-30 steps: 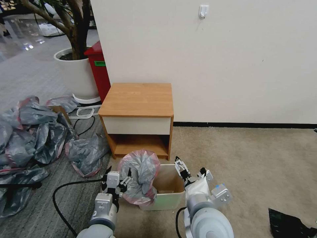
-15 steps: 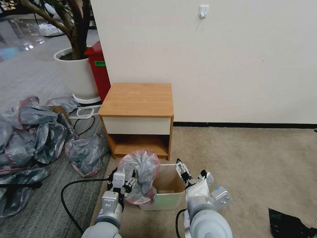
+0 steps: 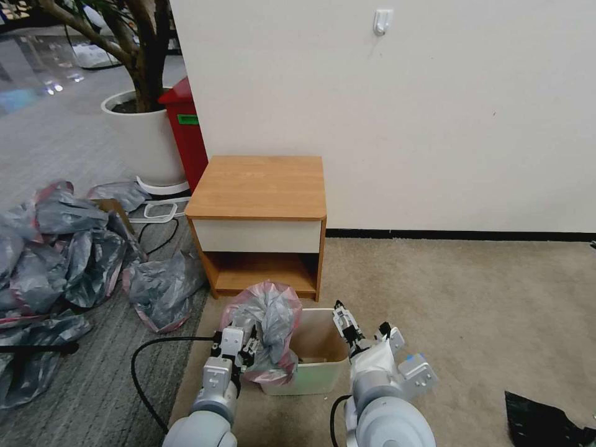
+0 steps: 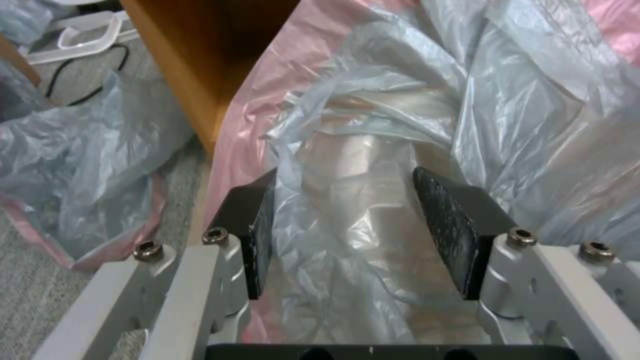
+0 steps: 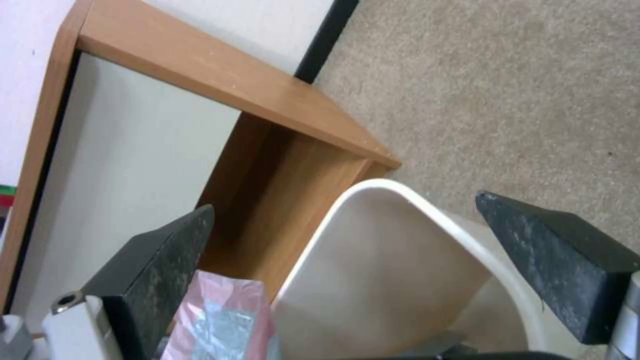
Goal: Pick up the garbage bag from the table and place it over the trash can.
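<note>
1. Garbage bag [image 3: 266, 332] sits bunched over the trash can's [image 3: 320, 366] left side, in front of the table [image 3: 259, 186].
2. Left gripper [image 3: 248, 349] presses into the bag, jaws spread, film between them, not pinched.
3. Right gripper [image 3: 349, 327] hangs open above the can's right rim, holding nothing.

Even, bright light; soft wrist views.

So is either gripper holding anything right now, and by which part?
Nothing is clamped. The left gripper is open, pads either side of the garbage bag film on the trash can. The right gripper is open and empty.
</note>
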`<state>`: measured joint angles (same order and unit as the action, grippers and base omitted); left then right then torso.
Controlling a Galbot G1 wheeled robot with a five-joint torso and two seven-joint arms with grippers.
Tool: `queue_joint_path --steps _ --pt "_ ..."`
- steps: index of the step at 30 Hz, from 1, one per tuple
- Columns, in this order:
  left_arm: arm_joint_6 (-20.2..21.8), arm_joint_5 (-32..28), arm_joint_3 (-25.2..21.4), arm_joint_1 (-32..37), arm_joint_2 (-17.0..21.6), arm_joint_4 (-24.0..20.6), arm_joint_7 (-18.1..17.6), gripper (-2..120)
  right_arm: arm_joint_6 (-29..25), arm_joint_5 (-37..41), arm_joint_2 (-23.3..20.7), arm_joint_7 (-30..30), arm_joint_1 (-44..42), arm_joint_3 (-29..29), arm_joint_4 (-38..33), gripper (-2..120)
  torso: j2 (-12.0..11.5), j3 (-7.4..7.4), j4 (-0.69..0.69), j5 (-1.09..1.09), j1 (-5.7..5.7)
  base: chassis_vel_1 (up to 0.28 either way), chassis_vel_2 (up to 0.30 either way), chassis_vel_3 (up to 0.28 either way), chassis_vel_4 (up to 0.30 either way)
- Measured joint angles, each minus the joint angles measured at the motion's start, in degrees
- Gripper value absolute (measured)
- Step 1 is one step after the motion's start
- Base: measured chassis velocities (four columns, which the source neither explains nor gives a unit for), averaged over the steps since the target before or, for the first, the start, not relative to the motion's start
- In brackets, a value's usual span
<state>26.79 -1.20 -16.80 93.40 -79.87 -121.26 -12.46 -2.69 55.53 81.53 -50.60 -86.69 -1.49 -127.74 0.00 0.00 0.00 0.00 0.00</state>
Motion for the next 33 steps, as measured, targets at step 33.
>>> queue_joint_path --steps 33 --pt "10.76 -7.92 1.58 -4.50 -0.17 2.29 -5.40 36 -1.45 -2.09 -0.01 -0.31 -0.47 -0.18 1.47 100 0.00 0.00 0.00 0.00 0.00 0.000 0.000 0.000 0.000"
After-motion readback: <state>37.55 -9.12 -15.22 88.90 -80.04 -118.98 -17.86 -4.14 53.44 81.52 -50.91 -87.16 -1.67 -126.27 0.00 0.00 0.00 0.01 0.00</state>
